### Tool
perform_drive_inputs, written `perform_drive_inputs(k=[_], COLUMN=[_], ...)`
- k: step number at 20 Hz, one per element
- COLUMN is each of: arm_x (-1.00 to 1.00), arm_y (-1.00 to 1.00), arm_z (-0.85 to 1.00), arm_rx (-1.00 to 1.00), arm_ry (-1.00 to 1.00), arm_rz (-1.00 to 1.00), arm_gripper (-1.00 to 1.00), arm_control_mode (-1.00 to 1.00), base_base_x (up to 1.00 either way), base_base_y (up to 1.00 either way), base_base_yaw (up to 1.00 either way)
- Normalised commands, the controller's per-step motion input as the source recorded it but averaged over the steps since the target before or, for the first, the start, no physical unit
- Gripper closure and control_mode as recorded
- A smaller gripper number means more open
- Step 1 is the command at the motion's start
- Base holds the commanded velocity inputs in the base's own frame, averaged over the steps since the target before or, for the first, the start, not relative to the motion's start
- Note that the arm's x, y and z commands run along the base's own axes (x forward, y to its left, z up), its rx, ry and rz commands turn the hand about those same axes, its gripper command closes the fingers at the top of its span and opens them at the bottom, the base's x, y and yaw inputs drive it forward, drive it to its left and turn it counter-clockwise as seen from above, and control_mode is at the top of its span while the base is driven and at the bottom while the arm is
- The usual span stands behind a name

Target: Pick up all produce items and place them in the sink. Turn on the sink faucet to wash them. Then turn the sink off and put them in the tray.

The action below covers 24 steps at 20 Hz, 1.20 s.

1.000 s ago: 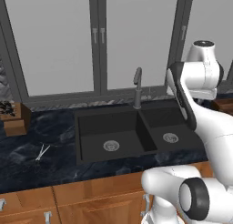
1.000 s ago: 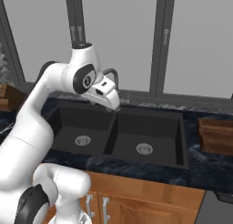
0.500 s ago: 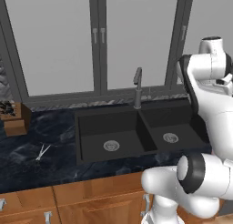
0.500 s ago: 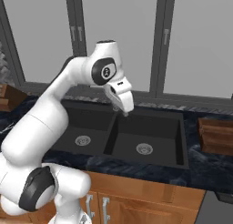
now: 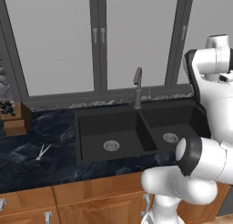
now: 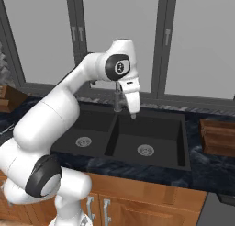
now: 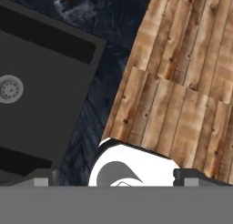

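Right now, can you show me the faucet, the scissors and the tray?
faucet (image 5: 137, 87): left base view, on its upright stem.
scissors (image 5: 42, 152): left base view, on the blades.
tray (image 6: 219, 137): right base view, on its wooden top.

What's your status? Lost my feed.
Gripper open, empty, above the sink. Both basins bare, no produce inside. Faucet untouched. Scissors on the counter, clear of the arm.

Left base view: behind and left of the arm, facing forward and down; mid-range on the sink (image 5: 132, 129), faucet (image 5: 137, 87) and scissors (image 5: 42, 152).
Right base view: behind and right of the arm, facing forward and down; end effector (image 6: 132, 111) hangs above the sink, tray (image 6: 219, 137) to its right.
Hand view: steeply downward, rolled; close over one basin, the dark tabletop (image 7: 107, 89) and plank floor (image 7: 182, 82).
Shared coverage: both base views show sink, faucet, tabletop and windows.
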Motion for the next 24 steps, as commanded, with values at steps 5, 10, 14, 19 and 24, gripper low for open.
perform_drive_inputs(k=[5,10,14,19,24], arm_x=[-0.19,-0.09,-0.05,-0.03,-0.07], arm_y=[-0.41,-0.60,-0.57,-0.51,-0.39], arm_z=[-0.04,-0.19,-0.23,-0.23,-0.17], arm_rx=[0.00,0.00,0.00,0.00,0.00], arm_ry=[0.01,0.02,0.01,0.00,0.00], arm_rz=[-0.19,-0.14,-0.11,-0.05,0.00], arm_gripper=[-1.00,-1.00,-1.00,-1.00,-1.00], arm_control_mode=[-1.00,-1.00,-1.00,-1.00,-1.00], base_base_x=[0.00,0.00,0.00,0.00,0.00], base_base_y=[0.00,0.00,0.00,0.00,0.00], base_base_yaw=[0.00,0.00,0.00,0.00,0.00])
